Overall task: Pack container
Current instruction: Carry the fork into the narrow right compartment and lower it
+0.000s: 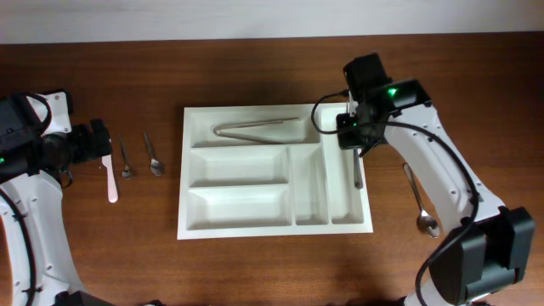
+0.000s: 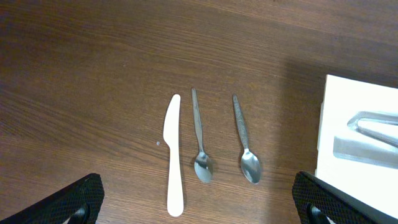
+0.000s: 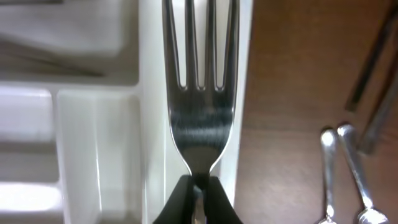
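The white container [image 1: 238, 208] lies at mid-table, and metal tongs [image 1: 259, 127] rest in its top long compartment. My right gripper [image 1: 355, 140] is shut on the handle of a metal fork [image 1: 358, 170]. It holds the fork over the rightmost narrow compartment. In the right wrist view the fork [image 3: 200, 130] points away from the gripper [image 3: 199, 199], its tines above the container's right wall [image 3: 242, 93]. My left gripper [image 1: 100, 144] hangs open left of the container, above the table near a white plastic knife [image 2: 174, 155] and two small spoons [image 2: 199, 140] [image 2: 245, 143].
On the wood right of the container lies a spoon [image 1: 421, 204]. The right wrist view shows four thin utensil handles [image 3: 329, 174] [image 3: 351, 174] there. The container's left edge [image 2: 357, 99] and the tongs [image 2: 376, 124] show in the left wrist view.
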Tool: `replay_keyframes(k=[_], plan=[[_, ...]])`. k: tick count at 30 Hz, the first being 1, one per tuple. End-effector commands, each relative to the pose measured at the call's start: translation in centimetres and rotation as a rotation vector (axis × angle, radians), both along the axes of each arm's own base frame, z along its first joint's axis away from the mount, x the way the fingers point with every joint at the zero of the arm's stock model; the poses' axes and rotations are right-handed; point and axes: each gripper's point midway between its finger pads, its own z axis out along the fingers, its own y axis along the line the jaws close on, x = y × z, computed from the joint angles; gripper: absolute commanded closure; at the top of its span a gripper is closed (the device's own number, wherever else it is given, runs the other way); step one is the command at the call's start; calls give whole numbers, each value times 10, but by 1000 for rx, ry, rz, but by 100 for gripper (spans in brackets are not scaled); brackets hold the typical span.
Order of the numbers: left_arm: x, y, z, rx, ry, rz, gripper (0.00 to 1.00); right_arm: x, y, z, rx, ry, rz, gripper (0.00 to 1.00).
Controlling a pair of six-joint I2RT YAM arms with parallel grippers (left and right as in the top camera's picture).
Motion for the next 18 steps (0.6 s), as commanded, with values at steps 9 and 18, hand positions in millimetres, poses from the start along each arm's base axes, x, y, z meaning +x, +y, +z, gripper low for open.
replay_keyframes(k=[9, 18], plan=[[1, 2, 9, 18, -20, -8, 1, 2, 11, -50, 62, -9, 1, 96], [1, 2, 9, 18, -20, -8, 1, 1, 11, -80, 70, -37, 2, 96]])
